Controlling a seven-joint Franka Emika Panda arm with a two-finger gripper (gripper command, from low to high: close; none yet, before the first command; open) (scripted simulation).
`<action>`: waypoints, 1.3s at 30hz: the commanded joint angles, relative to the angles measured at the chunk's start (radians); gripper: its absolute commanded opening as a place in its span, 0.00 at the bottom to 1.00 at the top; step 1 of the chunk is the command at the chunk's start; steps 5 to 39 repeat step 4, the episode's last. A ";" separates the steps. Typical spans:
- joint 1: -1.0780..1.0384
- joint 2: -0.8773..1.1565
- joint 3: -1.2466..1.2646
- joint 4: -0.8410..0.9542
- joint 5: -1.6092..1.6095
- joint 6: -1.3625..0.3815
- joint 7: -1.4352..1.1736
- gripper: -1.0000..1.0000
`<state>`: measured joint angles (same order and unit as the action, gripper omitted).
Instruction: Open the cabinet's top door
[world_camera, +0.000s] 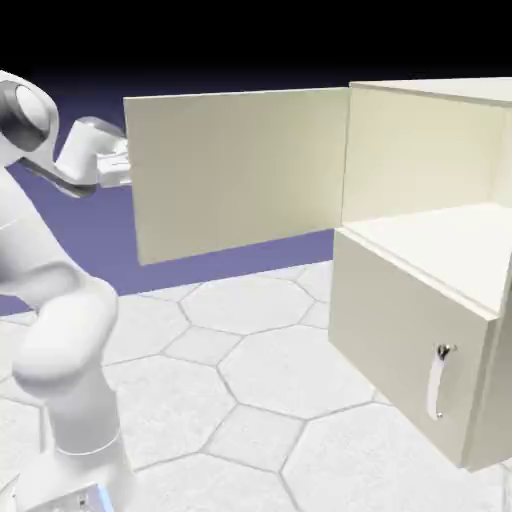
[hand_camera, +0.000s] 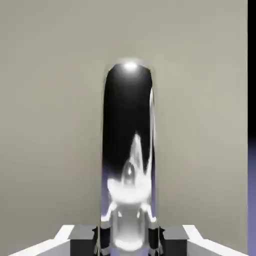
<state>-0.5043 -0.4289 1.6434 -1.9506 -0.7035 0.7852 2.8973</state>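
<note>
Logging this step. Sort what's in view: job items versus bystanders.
Job:
- top door, swung wide open
- its handle, between the hand's fingers
- hand
- cabinet

Bystanders:
- lower door, shut
- its small handle
- floor

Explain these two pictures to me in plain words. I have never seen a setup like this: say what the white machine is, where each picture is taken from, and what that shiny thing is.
Both pictures are computer-rendered. The white machine is a jointed robot arm standing on a pale hexagon-patterned floor.

The exterior view looks from beside it. On the right stands a boxy cream-beige cabinet. Its larger upper door is swung wide open, showing a bare shelf inside. The shorter lower door is shut, with a small silver handle.

The hand view comes from a camera on the arm's hand. The shiny thing is the upper door's curved chrome bar handle, with the two-finger gripper shut on it.
</note>
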 joint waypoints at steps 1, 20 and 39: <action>-0.037 0.004 0.039 0.018 0.002 -0.014 0.009 0.00; -0.146 -0.036 0.122 0.086 0.024 -0.038 -0.013 0.00; -0.146 -0.036 0.122 0.086 0.024 -0.038 -0.013 0.00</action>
